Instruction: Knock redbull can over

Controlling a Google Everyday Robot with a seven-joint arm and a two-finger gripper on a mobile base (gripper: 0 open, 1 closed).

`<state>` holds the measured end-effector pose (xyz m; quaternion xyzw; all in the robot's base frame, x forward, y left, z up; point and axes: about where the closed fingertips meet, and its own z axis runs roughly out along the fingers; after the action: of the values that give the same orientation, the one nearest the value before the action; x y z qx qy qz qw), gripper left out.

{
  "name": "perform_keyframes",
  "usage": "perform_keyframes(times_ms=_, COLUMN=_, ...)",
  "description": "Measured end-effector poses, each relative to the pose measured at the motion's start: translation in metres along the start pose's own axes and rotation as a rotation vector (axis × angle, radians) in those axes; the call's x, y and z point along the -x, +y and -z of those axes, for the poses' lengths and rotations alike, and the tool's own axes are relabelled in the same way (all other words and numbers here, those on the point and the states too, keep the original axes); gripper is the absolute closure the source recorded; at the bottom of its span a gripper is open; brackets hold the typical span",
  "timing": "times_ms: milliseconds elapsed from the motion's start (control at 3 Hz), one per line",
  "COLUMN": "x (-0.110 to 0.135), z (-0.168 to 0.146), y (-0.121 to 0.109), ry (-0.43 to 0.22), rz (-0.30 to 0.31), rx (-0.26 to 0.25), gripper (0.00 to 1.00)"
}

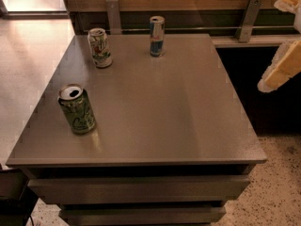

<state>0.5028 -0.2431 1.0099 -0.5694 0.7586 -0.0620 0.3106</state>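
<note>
The redbull can (157,36), slim, blue and silver, stands upright near the far edge of the grey table (155,112). My gripper (287,36) hangs at the right edge of the view, beyond the table's right side and well to the right of the can. Its two pale fingers (281,70) stand apart, open and empty. Nothing touches the can.
A white-and-green can (100,47) stands upright at the far left of the table. A wider green can (77,109) stands upright near the left front. A rail with metal brackets (249,18) runs behind the table. Speckled floor lies at the right.
</note>
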Motion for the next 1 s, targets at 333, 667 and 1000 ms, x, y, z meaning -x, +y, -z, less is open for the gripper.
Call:
perform_keyframes(times_ms=333, x=0.010, z=-0.022, y=-0.028, ry=-0.156, rz=-0.025, rx=-0.058, gripper=0.00)
perform_keyframes(times_ms=667, x=0.024, z=-0.049, y=-0.046, ry=-0.322, rz=-0.082, rx=-0.067, gripper=0.00)
perform_keyframes(times_ms=1000, x=0.040, z=-0.075, y=-0.060, ry=-0.494, rz=-0.159, rx=-0.039, gripper=0.00)
